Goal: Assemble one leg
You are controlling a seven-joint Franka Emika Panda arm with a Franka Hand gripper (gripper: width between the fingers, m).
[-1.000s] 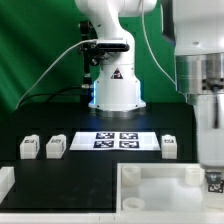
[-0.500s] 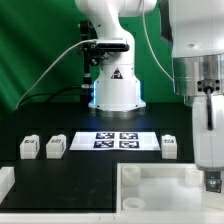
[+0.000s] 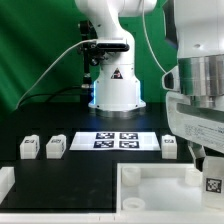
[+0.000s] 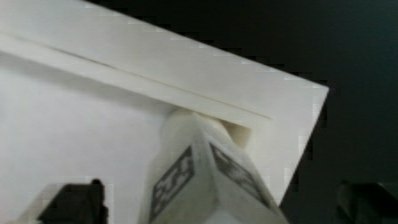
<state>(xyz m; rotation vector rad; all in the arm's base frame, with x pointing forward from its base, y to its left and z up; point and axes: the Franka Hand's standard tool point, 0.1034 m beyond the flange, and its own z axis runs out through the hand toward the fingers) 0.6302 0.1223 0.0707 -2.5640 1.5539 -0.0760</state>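
My gripper (image 4: 222, 205) is released: the wrist view shows both fingertips (image 4: 75, 203) spread wide, clear of the part on either side. The leg (image 3: 213, 183) stands directly below me between the open jaws, nothing pinching it. It sits in the corner of the tabletop (image 3: 160, 190), the big white rimmed square part; its marker tag faces the exterior camera. From the wrist, the leg (image 4: 205, 170) shows as a tagged white block against the tabletop's raised rim (image 4: 196, 90). My hand hangs just above the leg in the exterior view, at that view's right edge. Three more legs are out on the black table: one (image 3: 170, 147) near me, beside the marker board (image 3: 116, 140), two (image 3: 30, 147) (image 3: 55, 146) well apart from me past the board.
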